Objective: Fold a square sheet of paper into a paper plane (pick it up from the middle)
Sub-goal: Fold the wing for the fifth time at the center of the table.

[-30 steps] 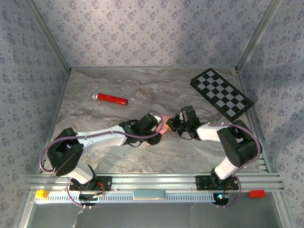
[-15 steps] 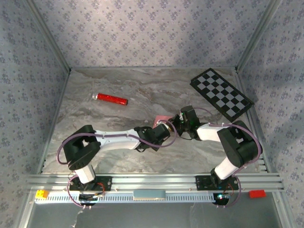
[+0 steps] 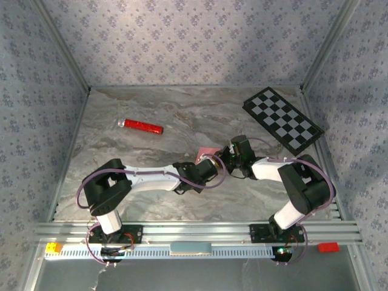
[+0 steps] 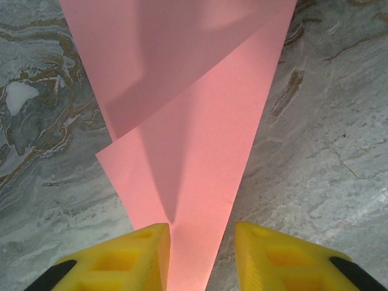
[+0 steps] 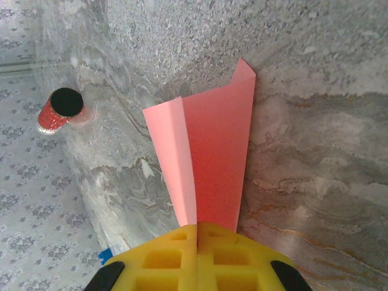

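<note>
Right pincer closed on folded pink paper; left pincer parted, astride its narrow tip.

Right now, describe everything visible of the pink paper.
The pink paper is thin, plain and matte, folded into a narrow tapering wedge with overlapping layers and a lengthwise crease. It sits over the middle of the marble table, between the arms. The right gripper is shut on its narrow end; in the left wrist view its tip lies between the parted fingers of the left gripper.
</note>
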You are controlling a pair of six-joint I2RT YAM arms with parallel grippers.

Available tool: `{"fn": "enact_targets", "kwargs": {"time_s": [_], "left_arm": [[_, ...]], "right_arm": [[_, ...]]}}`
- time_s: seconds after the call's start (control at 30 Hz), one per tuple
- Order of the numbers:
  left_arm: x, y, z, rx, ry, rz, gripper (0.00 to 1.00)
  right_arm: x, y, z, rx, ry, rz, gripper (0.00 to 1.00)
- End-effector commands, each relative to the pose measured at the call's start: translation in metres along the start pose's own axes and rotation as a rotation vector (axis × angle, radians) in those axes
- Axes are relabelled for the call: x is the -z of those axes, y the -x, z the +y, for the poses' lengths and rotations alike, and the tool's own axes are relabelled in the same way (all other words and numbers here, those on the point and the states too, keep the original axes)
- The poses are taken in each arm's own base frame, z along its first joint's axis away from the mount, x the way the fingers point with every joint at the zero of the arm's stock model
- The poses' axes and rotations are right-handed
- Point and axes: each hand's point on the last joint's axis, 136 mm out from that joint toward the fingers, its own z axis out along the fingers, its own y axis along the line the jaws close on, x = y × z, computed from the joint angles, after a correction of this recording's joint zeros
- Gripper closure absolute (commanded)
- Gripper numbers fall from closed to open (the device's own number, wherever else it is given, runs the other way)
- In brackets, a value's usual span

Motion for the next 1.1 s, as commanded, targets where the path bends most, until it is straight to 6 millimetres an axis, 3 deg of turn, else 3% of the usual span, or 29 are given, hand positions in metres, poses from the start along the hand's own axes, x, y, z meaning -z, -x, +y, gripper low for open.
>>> {"fn": "enact_targets", "kwargs": {"time_s": [0.0,0.5,0.97,1.07], "left_arm": [[-0.0059,-0.0015,0.0009,-0.024,0.031,0.011,0.66],[-0.0073,-0.0013,0.0022,-0.028,0.043,0.005,0.81],[-0.0089,-0.0062,0.0055,-0.025,0.058,0.013,0.8],[-0.0092,-0.0056,0.0059,-0.019,0.059,0.013,0.86]], "right_arm": [[0.0042,0.0021,-0.0024,-0.015,-0.005,-0.015,0.96],[0.0045,0.0032,-0.0043,-0.021,-0.012,-0.017,0.96],[0.0047,0.0034,-0.0044,-0.022,-0.015,-0.019,0.96],[0.0047,0.0032,-0.0048,-0.022,-0.016,-0.018,0.96]]}}
